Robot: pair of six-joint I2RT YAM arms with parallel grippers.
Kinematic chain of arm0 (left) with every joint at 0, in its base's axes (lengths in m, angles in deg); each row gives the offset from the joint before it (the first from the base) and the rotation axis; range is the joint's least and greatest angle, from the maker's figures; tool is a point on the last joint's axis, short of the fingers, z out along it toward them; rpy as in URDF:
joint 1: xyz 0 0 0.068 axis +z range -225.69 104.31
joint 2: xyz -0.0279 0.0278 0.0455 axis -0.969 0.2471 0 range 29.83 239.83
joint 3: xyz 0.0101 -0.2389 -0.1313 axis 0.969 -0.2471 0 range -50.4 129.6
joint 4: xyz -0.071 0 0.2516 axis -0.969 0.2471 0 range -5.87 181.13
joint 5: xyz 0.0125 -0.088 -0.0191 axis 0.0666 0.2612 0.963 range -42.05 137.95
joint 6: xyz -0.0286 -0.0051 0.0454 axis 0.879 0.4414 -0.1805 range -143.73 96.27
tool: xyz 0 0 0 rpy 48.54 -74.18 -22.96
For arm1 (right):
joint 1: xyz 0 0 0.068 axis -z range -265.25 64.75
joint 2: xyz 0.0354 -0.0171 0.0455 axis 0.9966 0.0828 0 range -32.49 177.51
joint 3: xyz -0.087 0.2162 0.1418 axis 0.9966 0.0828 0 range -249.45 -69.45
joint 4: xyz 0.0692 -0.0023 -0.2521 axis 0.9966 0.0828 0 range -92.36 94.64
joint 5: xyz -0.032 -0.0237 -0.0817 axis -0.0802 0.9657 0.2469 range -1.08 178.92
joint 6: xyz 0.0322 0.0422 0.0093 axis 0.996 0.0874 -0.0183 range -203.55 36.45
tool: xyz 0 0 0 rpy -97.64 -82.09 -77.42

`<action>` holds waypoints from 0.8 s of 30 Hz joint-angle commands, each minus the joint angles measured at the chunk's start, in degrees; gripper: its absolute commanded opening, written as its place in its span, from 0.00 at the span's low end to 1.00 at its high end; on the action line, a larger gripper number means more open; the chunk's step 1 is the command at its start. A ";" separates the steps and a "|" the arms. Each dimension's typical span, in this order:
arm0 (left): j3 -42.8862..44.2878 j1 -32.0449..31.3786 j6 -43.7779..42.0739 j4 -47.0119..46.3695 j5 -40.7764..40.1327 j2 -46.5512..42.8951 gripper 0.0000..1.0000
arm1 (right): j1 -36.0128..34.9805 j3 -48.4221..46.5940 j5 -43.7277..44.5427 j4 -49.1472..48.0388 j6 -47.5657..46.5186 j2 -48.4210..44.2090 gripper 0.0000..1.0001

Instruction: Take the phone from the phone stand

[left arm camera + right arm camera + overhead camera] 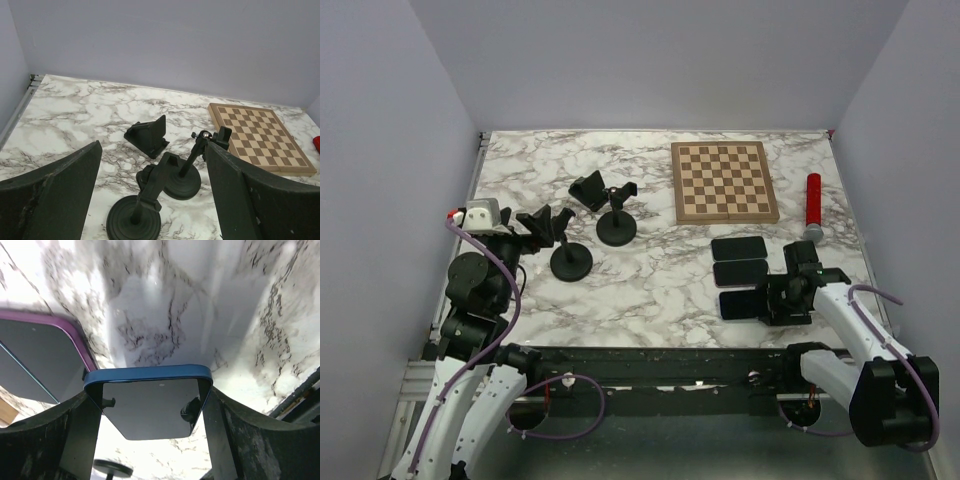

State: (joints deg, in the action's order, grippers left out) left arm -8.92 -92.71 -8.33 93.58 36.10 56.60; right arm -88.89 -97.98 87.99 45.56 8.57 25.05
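Top external view, from your left: the left gripper (pixel 542 222) hangs wide open with nothing in it, just beside a black round-based phone stand (pixel 570 262). A second black round-based stand (pixel 616 230) and a small black wedge-shaped holder (pixel 588 190) crowd close behind. Further right on the white marble tabletop (pixel 650 290) sits the wooden chessboard (pixel 724 182). Nearer you, the right gripper (pixel 767 300) is clamped on the blue-edged dark phone (pixel 147 405), just beside a purple-edged dark phone (pixel 40 355). A red cylinder (pixel 812 203) lies far right.
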 commanded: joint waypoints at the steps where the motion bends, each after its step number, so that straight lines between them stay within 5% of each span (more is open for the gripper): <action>1: -0.43 -0.39 -1.25 -0.49 -2.03 -1.08 0.91 | 0.41 -3.72 6.94 1.58 2.60 2.09 0.01; 17: -0.52 -0.39 -1.25 -0.31 -2.30 -1.58 0.91 | 0.39 -1.11 3.85 -0.16 2.19 4.59 0.09; 24: -0.69 -0.39 -1.25 -0.49 -2.29 -1.69 0.90 | 0.39 0.55 3.22 -2.63 1.66 5.11 0.25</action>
State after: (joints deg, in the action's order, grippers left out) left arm -8.95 -92.82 -8.99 93.56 34.89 55.48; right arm -88.87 -99.01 92.14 44.95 9.42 29.73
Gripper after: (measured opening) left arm 0.906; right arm 0.785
